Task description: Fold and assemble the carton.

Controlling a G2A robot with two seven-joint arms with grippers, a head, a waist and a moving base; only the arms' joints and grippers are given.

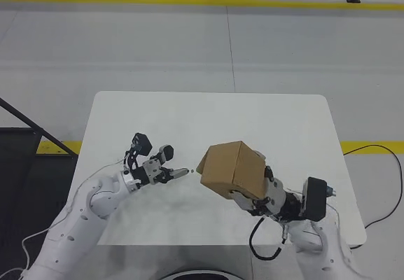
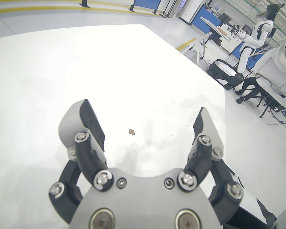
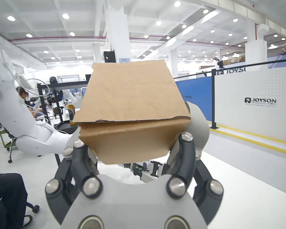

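The left gripper (image 1: 170, 173) hovers over the white rounded table (image 1: 209, 119), jaws apart and empty. To its right, the brown cardboard carton (image 1: 233, 168), box-shaped, hangs clamped in the right gripper (image 3: 138, 141). This looks like the closing stage, so the left must next press down any remaining flaps.

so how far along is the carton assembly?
Done: the carton is folded up into a box shape. In hand: the right gripper holds it above the table, jaws shut on it; the left gripper hovers beside it, jaws open and empty. Left: one flap edge looks untucked; the far side is hidden.
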